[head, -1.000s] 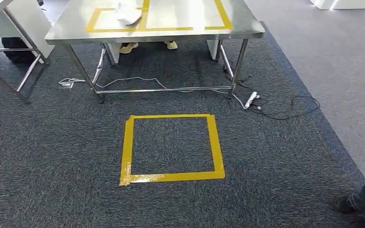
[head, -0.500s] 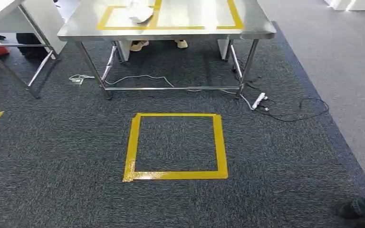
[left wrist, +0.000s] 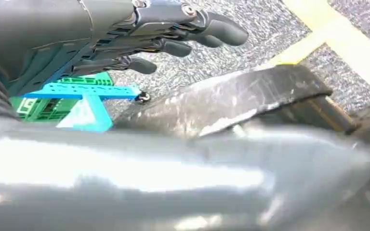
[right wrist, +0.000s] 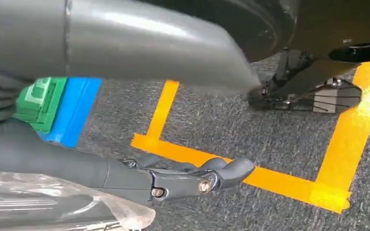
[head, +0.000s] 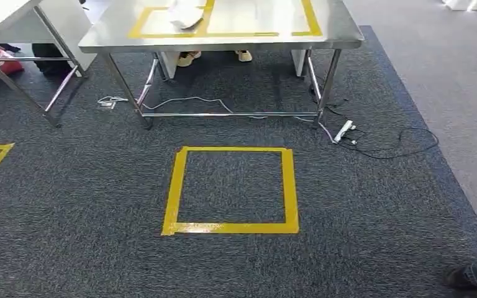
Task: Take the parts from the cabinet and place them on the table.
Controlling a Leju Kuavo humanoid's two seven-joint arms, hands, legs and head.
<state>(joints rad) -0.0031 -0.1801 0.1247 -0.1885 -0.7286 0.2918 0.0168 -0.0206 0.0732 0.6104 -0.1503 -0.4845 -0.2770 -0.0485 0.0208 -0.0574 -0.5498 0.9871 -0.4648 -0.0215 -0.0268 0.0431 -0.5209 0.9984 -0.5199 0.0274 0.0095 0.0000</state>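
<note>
Two robot hands are seen hanging by the body, the left robot hand (left wrist: 173,36) and right robot hand (right wrist: 192,178) open, holding nothing discernible. The view has barely shifted since a second ago; the steel counter (head: 341,31), bearing a white part (head: 185,17), is still squared ahead.

A robot test lab, by the look of it: grey carpet floor (head: 68,205) marked with a yellow tape square (head: 231,189) at centre frame, a stainless steel tabletop (head: 112,34) taped off along the top, power strip (head: 343,131) and loose cables trailing beneath.
</note>
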